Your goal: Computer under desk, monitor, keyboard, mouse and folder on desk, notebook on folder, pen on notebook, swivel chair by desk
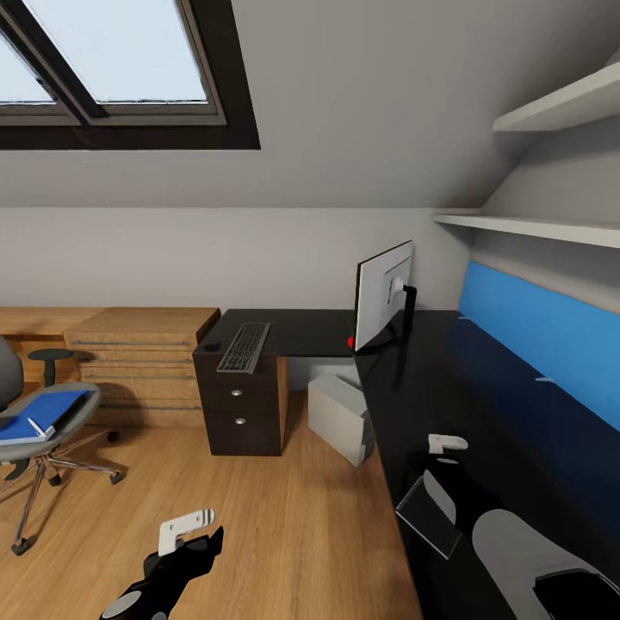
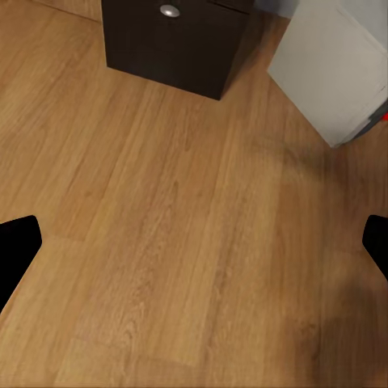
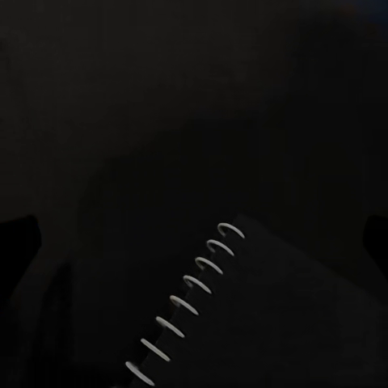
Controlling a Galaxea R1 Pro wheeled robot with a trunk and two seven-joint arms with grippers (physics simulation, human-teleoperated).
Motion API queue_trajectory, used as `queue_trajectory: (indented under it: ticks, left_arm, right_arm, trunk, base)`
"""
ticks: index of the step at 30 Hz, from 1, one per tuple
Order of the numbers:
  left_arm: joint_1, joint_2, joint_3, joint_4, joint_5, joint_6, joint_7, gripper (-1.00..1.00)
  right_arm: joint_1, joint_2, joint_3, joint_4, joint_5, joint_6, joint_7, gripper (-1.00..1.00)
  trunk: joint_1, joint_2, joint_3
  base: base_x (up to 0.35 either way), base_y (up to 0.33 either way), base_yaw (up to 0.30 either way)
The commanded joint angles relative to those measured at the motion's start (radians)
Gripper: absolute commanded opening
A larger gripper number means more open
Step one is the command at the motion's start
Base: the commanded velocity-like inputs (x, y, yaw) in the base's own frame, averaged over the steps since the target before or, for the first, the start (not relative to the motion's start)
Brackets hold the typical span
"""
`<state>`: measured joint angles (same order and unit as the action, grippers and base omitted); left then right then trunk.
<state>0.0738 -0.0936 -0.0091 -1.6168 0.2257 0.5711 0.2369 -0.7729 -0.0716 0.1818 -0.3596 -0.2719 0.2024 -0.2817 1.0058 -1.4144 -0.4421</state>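
The monitor (image 1: 383,297) stands on the black desk (image 1: 448,387), with a small red thing (image 1: 350,342) at its foot that is too small to identify. The keyboard (image 1: 244,347) and mouse (image 1: 210,346) lie on the desk's left wing. Under the desk stands the grey computer (image 1: 340,418). At far left, the swivel chair (image 1: 65,413) carries the blue folder (image 1: 39,415). The notebook (image 1: 428,514) (image 3: 267,323) lies on the near desk, just under my open right gripper (image 1: 448,455) (image 3: 194,242). My left gripper (image 1: 191,541) (image 2: 194,250) hangs open over bare floor.
The dark drawer unit (image 1: 241,405) (image 2: 174,40) holds up the desk's left wing. An oak dresser (image 1: 138,362) lines the back wall behind the chair. White shelves (image 1: 534,226) and a blue panel (image 1: 542,336) sit over the desk's right side. Oak floor (image 1: 284,517) lies between chair and desk.
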Motion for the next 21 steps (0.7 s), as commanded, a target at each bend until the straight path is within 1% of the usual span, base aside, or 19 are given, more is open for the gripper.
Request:
queue_trajectory:
  ticks: [1,9,21]
  left_arm:
    - [0.000,0.000,-0.001,-0.002,0.011,0.002,0.009,1.00]
    - [0.000,0.001,0.002,-0.002,0.011,0.002,0.010,1.00]
    - [0.000,0.002,0.003,-0.002,0.011,0.003,0.010,1.00]
  right_arm:
    - [0.000,-0.001,0.008,-0.002,-0.009,0.006,-0.007,1.00]
    - [0.000,-0.002,0.007,0.000,-0.009,0.013,-0.008,1.00]
    - [-0.001,-0.003,0.006,0.015,-0.009,0.050,-0.013,1.00]
  trunk:
    - [0.000,-0.001,-0.001]
    - [0.000,-0.001,-0.001]
    - [0.000,-0.001,-0.001]
  base:
    - [0.000,0.000,0.000]
    - [0.000,0.000,0.000]
    - [0.000,0.000,0.000]
